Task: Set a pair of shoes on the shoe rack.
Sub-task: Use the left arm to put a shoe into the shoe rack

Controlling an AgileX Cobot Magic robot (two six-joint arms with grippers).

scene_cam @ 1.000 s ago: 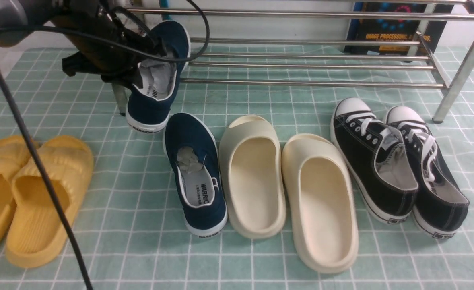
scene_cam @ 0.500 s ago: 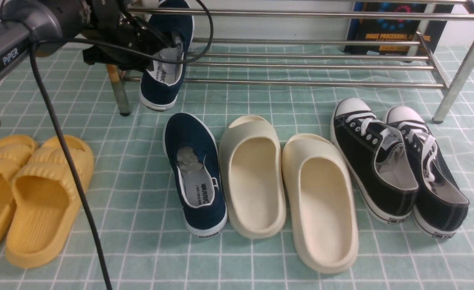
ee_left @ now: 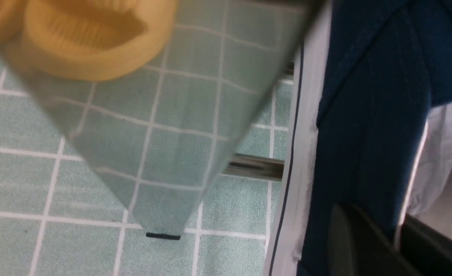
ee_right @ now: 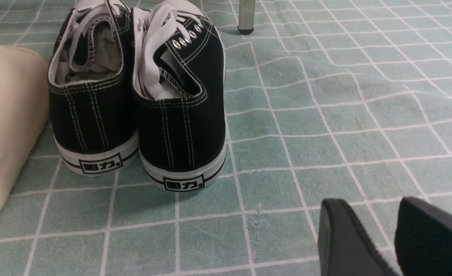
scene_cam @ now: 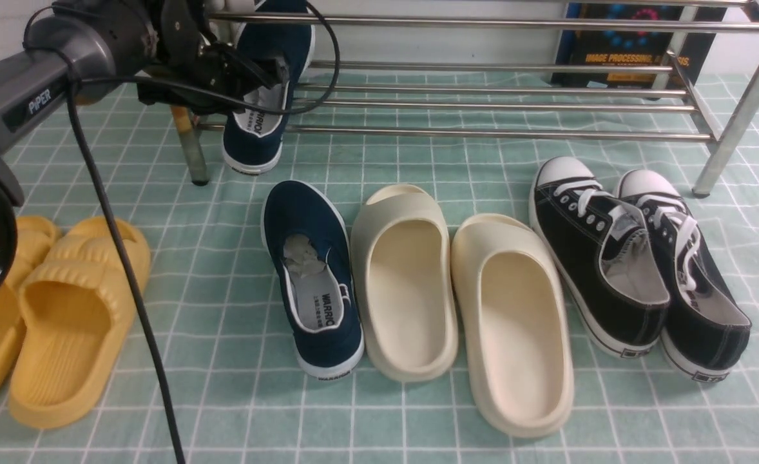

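Observation:
My left gripper (scene_cam: 275, 72) is shut on the side wall of one navy slip-on (scene_cam: 258, 132). It holds the shoe toe-up and heel-down at the left end of the silver shoe rack (scene_cam: 482, 103), with the heel well clear of the mat. In the left wrist view the fingers (ee_left: 358, 241) pinch the shoe's navy wall (ee_left: 368, 115), and a rack bar (ee_left: 254, 167) lies beyond. The other navy slip-on (scene_cam: 315, 277) lies on the mat, toe toward the rack. My right gripper (ee_right: 379, 226) is open and empty, low over the mat.
Yellow slides (scene_cam: 64, 309) lie at the left. Cream slides (scene_cam: 405, 283) and black lace-up sneakers (scene_cam: 598, 258) lie to the right of the floor slip-on. The rack's rust-stained leg (scene_cam: 189, 145) stands beside the held shoe. A dark book (scene_cam: 631, 45) leans behind the rack.
My left gripper has carried the navy slip-on back toward the rack's left end; in the last half second it barely moved. The other shoes have not moved.

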